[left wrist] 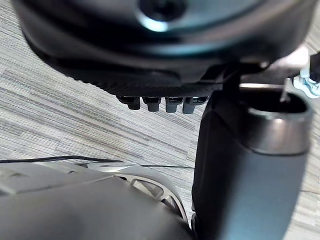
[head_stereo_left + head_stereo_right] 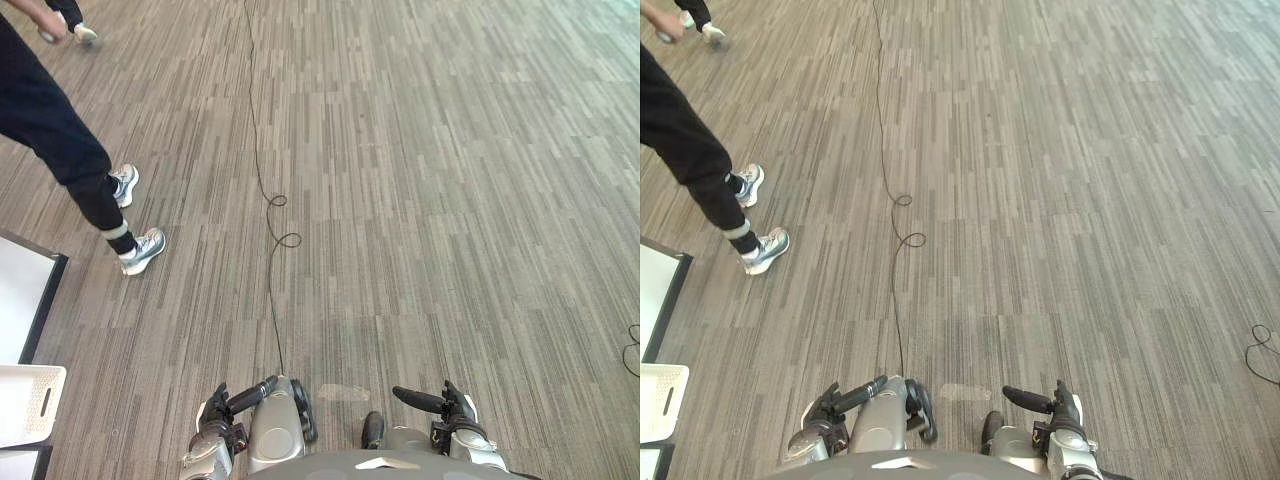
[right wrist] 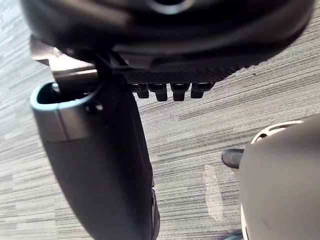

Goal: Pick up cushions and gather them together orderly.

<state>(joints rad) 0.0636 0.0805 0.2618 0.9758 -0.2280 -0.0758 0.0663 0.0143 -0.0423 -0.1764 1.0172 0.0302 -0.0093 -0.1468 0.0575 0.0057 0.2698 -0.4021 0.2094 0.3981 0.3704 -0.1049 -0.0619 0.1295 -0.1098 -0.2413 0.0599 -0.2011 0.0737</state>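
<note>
no cushion in either hand

cushions: can't place them from here; neither hand holds one. left hand (image 2: 214, 413) & right hand (image 2: 452, 408) hang low by the body, fingers (image 1: 150, 103) loose and straightish, thumbs out, nothing betw. them. prob. carried like this for walking. striped carpet floor (image 2: 430, 200) lies ahead. person's legs (image 2: 62, 152), dark trousers, grey trainers, mid-stride on robot's left. white crate (image 2: 22, 402) w/ handle slot beside a dark-edged white panel (image 2: 18, 292). step, i'd judge: search/approach.

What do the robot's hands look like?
Both are dark, almost black. The left hand and right hand each have a row of blocky fingers beside a thick, rounded thumb. Silver-grey arms sit behind them.
</note>
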